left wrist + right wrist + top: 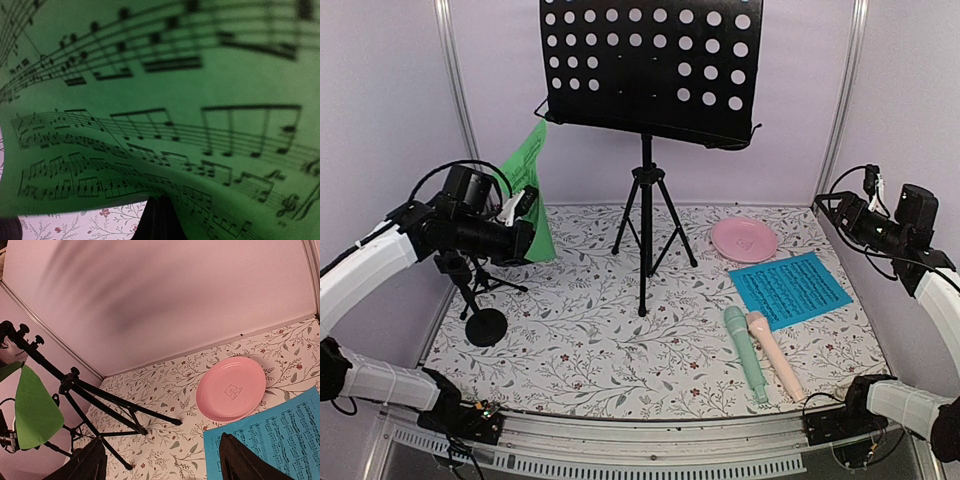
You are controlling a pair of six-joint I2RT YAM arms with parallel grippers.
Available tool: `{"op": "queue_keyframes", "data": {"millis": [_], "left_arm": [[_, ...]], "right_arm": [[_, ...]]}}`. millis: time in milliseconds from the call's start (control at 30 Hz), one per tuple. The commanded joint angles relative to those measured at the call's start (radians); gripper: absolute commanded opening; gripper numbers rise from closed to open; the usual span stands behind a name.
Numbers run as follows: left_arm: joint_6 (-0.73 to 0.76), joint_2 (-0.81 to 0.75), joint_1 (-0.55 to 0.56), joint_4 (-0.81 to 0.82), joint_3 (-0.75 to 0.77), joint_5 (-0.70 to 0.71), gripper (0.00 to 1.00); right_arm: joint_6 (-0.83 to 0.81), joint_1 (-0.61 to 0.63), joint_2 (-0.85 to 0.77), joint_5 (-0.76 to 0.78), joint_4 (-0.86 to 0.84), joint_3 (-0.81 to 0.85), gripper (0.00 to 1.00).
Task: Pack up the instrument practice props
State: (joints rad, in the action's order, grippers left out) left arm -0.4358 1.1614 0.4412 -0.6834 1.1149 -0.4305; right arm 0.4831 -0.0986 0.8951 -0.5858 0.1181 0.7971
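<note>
My left gripper is shut on the lower edge of the green sheet-music page, which it holds upright at the left, above the table. That green page fills the left wrist view, with the dark fingertips pinching its edge. The blue sheet-music page lies flat at the right. Beside it lie the mint-green microphone and the pale-pink microphone. The black perforated music desk stands on its tripod at the centre back. My right gripper hangs open, above the blue page.
A round pink dish sits behind the blue page. Small black mic supports stand under my left arm: a round base and a little tripod. Pale walls close in the back and both sides of the floral tabletop.
</note>
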Motion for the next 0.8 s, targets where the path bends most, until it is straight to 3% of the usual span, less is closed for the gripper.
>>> {"op": "queue_keyframes", "data": {"millis": [0, 333, 600, 767], "left_arm": [[-0.047, 0.04, 0.13, -0.05, -0.016, 0.119, 0.0], [-0.049, 0.202, 0.396, -0.04, -0.046, 0.202, 0.0], [0.017, 0.393, 0.536, -0.153, -0.052, 0.414, 0.0], [-0.024, 0.458, 0.582, -0.18, -0.081, 0.59, 0.0]], "right_arm": [[0.019, -0.001, -0.012, -0.022, -0.062, -0.018, 0.79], [0.081, 0.021, 0.014, -0.166, -0.21, -0.042, 0.8], [-0.098, 0.254, 0.055, -0.123, -0.238, 0.034, 0.81], [-0.218, 0.373, 0.09, -0.093, -0.255, 0.063, 0.81]]}}
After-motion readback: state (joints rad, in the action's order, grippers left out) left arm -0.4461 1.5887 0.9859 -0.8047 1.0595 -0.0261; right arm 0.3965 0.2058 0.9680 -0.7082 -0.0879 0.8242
